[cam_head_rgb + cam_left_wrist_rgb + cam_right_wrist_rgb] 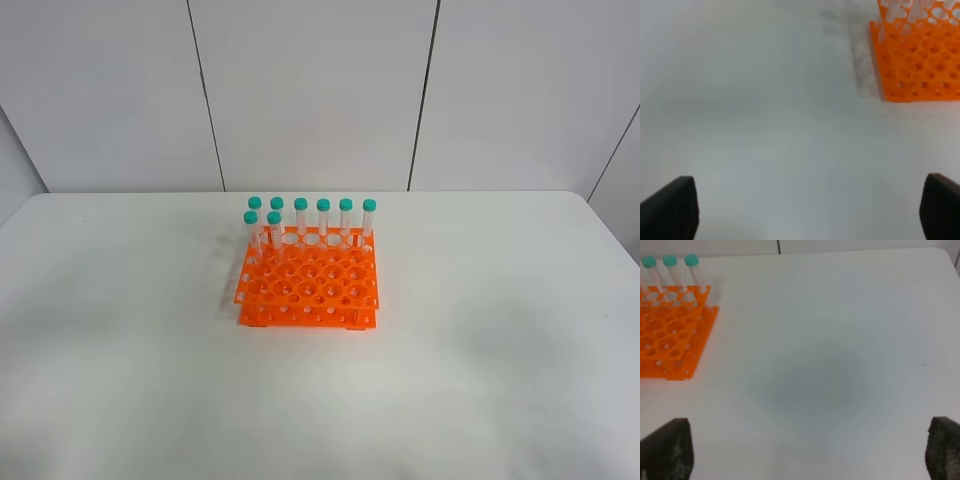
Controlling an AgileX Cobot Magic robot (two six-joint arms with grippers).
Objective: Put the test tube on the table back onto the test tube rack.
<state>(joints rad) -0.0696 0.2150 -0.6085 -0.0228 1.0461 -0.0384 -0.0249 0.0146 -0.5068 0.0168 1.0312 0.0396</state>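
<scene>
The orange test tube rack (308,285) stands in the middle of the white table (500,320), with several green-capped tubes (323,220) upright in its far rows. No test tube lying on the table shows in any view. Neither arm appears in the exterior high view. In the left wrist view my left gripper (807,202) is open over bare tabletop, its dark fingers (670,210) far apart, and a corner of the rack (920,55) lies ahead. My right gripper (805,447) is also open above bare table, with the rack (670,335) and three tubes (670,270) off to one side.
A white panelled wall (310,90) rises behind the table's far edge. The tabletop has rounded corners and wide bare areas on both sides of the rack and in front of it.
</scene>
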